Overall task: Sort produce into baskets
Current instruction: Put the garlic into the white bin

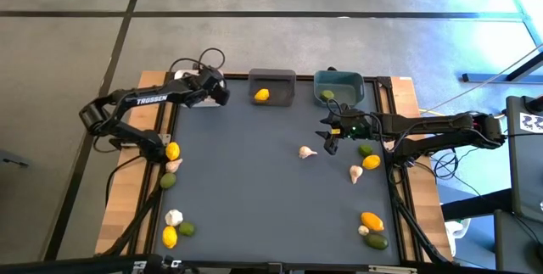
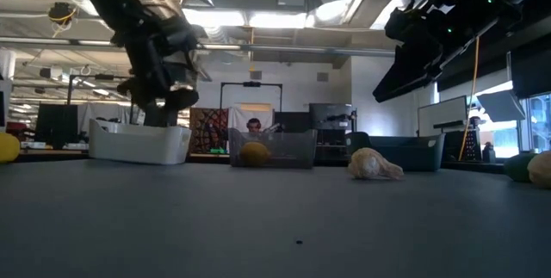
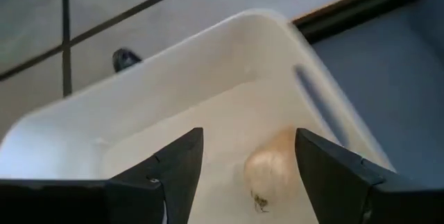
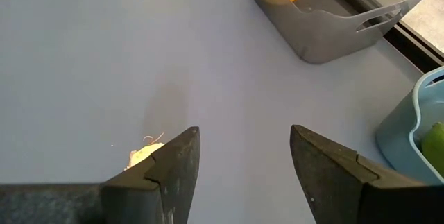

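- Near edge, 7 o'clock: garlic bulb (image 1: pixel 173 217), lime (image 1: pixel 187 229), lemon (image 1: pixel 170 237) bunched together.
- Near edge, 5 o'clock: lemon (image 1: pixel 372 220), small garlic (image 1: pixel 363 231), lime (image 1: pixel 377 241) in a tight group.
- 9 o'clock edge: lemon (image 1: pixel 173 151), garlic (image 1: pixel 173 165), lime (image 1: pixel 168 181), right by the left arm's base.
- Centre-right: garlic (image 1: pixel 307 151) alone on the mat; at 3 o'clock garlic (image 1: pixel 355 173), lemon (image 1: pixel 371 162), lime (image 1: pixel 366 149) close together.
- Right gripper (image 1: pixel 329 138) hangs above the mat just beside the centre garlic, jaws spread, nothing between them.
- Far edge: white bin (image 2: pixel 140 141) at 11, dark grey bin (image 1: pixel 272 86) at 12 with one lemon (image 1: pixel 262 95) inside, teal bin (image 1: pixel 338 86) at 1 with a lime (image 1: pixel 327 96).
- Left gripper (image 3: pixel 246 175) over the white bin, jaws spread; a garlic bulb (image 3: pixel 272 173) lies on the bin floor between them, not pinched.
- Beyond the table: a person (image 2: pixel 253 127) seen over the grey bin.
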{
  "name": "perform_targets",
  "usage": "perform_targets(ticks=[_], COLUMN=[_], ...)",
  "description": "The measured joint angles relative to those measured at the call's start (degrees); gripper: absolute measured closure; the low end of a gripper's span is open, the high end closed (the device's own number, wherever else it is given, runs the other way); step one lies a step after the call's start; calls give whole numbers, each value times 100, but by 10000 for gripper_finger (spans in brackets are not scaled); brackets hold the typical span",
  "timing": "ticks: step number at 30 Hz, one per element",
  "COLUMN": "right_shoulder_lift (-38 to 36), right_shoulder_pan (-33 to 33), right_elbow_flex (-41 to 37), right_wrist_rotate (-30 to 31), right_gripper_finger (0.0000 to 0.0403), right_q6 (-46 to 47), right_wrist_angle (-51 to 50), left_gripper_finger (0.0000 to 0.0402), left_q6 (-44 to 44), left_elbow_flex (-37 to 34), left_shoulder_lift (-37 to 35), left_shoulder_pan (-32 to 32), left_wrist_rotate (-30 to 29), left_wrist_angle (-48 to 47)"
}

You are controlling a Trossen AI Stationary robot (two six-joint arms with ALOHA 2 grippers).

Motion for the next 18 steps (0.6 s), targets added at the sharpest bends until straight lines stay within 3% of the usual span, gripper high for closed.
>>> perform_targets(ticks=[13, 18], right_shoulder_lift=[0, 0], right_shoulder_pan=[0, 0], right_elbow_flex=[0, 0], right_wrist_rotate=[2, 63], right_gripper_finger=[181, 181], right_q6=[-4, -7], right_wrist_angle=[0, 0], left_gripper_finger=[178, 178], left_q6=[-190, -456], left_elbow_flex=[856, 886], left_shoulder_lift=[-956, -1238], left_shoulder_pan=[-936, -1450], left_wrist_rotate=[77, 599], left_wrist_angle=[-1599, -1829])
